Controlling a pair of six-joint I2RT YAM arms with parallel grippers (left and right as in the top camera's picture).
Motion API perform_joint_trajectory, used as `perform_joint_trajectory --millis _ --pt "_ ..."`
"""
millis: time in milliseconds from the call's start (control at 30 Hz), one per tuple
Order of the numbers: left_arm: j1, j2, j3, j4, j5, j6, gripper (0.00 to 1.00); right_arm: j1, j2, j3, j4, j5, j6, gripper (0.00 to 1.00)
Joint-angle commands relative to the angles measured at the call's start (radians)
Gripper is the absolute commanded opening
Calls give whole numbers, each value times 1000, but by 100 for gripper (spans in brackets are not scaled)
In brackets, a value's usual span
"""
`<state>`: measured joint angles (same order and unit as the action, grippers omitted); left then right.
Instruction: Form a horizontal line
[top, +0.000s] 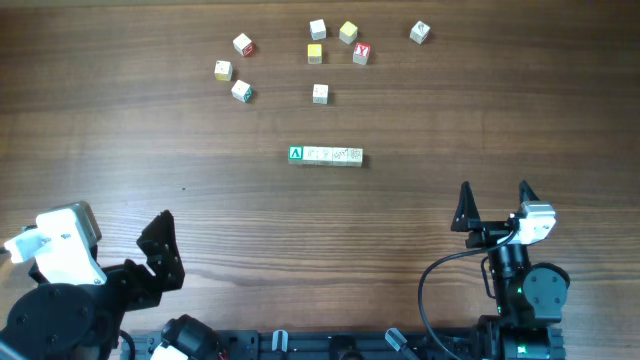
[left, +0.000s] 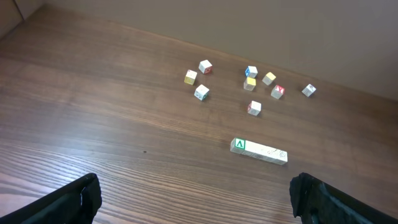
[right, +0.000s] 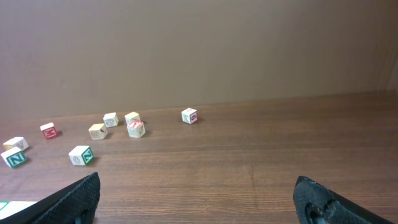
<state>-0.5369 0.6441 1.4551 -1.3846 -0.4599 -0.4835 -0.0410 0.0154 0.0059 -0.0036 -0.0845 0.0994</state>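
Observation:
The horizontal line (top: 326, 155) is a straight row of small pale letter cubes touching edge to edge at the table's middle, its left end cube green-faced with a white mark. It also shows in the left wrist view (left: 259, 150), and its end peeks in at the bottom left of the right wrist view (right: 12, 205). My left gripper (left: 194, 199) is open and empty at the near left (top: 160, 250). My right gripper (right: 198, 202) is open and empty at the near right (top: 494, 203). Both are well short of the row.
Several loose letter cubes lie scattered at the far side: one with a red face (top: 362, 53), a yellow one (top: 348, 32), a white one (top: 420, 33) at the far right, one (top: 319, 94) nearest the row, and three at the far left (top: 241, 91).

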Motion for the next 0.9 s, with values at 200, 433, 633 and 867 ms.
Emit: perform_joint_trajectory --millis 200,433,633,867 --pt "-7 6 2 3 -12 5 100 -3 -11 0 5 6 -18 100" --pt "-7 6 2 2 -12 5 100 -3 -11 0 5 6 -19 100" --pt "-7 6 2 2 -12 5 100 -3 -11 0 6 6 -18 100" --pt "-7 6 2 -14 -14 6 100 -3 -11 0 5 6 -19 100"
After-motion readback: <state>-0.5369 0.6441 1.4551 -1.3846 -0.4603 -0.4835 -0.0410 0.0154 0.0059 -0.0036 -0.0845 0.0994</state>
